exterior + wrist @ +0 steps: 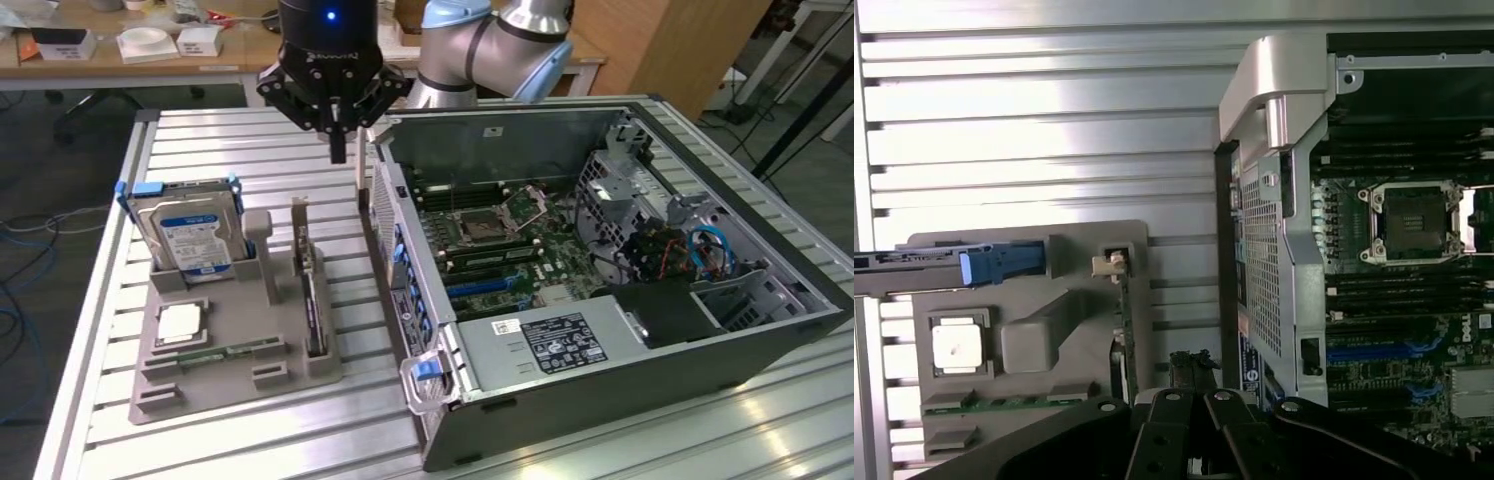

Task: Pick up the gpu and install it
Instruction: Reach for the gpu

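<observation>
The parts holder [220, 388] is being kept just beside the computer case [561, 410], at the exterior view's left. In it, the gpu [316, 308] is being held upright nearest the case, the hard drive [194, 235] farthest from it.

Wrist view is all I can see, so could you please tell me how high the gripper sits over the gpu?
Observer: The gripper hangs shut and empty, clear above the gpu, touching nothing.
Operator: Thank you; does the gpu stand upright?
Observer: Yes, on its long edge in the grey holder, silver bracket at the end nearer the gripper.
Operator: What stands beside it?
Observer: A hard drive, upright, its blue-and-white label facing the exterior camera.
</observation>
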`<act>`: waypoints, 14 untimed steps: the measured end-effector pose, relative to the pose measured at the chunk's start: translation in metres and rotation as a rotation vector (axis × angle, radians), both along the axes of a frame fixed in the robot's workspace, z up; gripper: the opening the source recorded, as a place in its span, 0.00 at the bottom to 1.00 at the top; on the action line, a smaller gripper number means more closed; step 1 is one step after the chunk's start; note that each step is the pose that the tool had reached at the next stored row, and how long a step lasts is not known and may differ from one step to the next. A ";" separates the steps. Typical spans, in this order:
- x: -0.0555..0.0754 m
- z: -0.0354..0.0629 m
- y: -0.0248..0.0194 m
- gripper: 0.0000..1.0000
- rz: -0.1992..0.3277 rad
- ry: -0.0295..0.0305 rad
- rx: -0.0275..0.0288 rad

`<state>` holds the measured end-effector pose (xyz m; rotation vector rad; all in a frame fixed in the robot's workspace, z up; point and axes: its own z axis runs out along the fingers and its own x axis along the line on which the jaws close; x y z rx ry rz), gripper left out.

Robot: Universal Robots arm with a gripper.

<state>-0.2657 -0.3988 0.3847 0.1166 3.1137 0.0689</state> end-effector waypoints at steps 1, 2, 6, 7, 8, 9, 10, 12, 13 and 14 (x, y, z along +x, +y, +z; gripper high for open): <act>-0.001 0.0000 0.0000 0.11 0.000 0.0000 0.0000; -0.002 -0.0001 0.0000 0.11 0.000 0.0000 0.0000; -0.007 -0.0003 0.0000 0.11 0.000 0.0000 0.0000; -0.008 -0.0004 0.0000 0.11 0.000 0.0000 0.0000; -0.009 -0.0005 0.0000 0.11 0.000 0.0000 0.0000; -0.011 -0.0005 0.0000 0.11 0.000 -0.0001 0.0000; -0.012 -0.0006 0.0000 0.11 0.000 0.0000 0.0000; -0.014 -0.0007 0.0000 0.11 0.000 0.0000 0.0000; -0.015 -0.0007 0.0000 0.11 0.000 0.0000 0.0000; -0.017 -0.0008 0.0000 0.11 0.000 0.0000 0.0000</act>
